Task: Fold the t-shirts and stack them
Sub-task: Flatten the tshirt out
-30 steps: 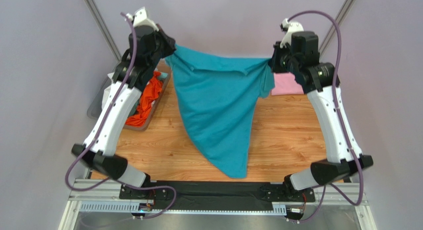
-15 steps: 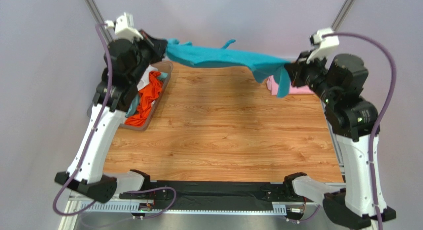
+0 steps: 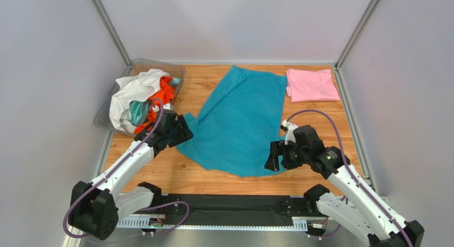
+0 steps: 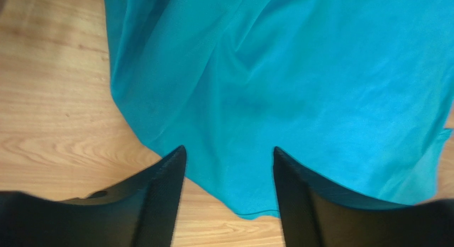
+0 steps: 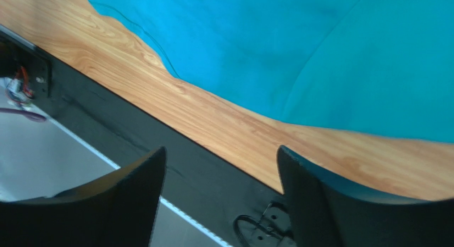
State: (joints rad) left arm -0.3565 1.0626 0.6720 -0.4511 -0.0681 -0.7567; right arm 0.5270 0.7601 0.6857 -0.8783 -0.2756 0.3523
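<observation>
A teal-blue t-shirt (image 3: 242, 119) lies spread out on the wooden table, skewed, with its neck end toward the near side. My left gripper (image 3: 186, 134) hovers low at the shirt's left edge. In the left wrist view it (image 4: 229, 157) is open over the shirt's (image 4: 298, 71) edge, holding nothing. My right gripper (image 3: 270, 161) sits at the shirt's near right corner. It (image 5: 221, 157) is open and empty above the table's front edge, with the shirt (image 5: 298, 50) just beyond it. A folded pale pink t-shirt (image 3: 311, 84) rests at the back right.
A clear plastic bin (image 3: 181, 75) at the back left holds crumpled white (image 3: 136, 90), orange (image 3: 165, 92) and light aqua shirts. A black rail (image 3: 234, 204) runs along the near edge between the arm bases. Grey walls enclose the table on three sides.
Both grippers held the teal shirt stretched in the air at the back. They swung down toward the near side, laid it on the table and let go.
</observation>
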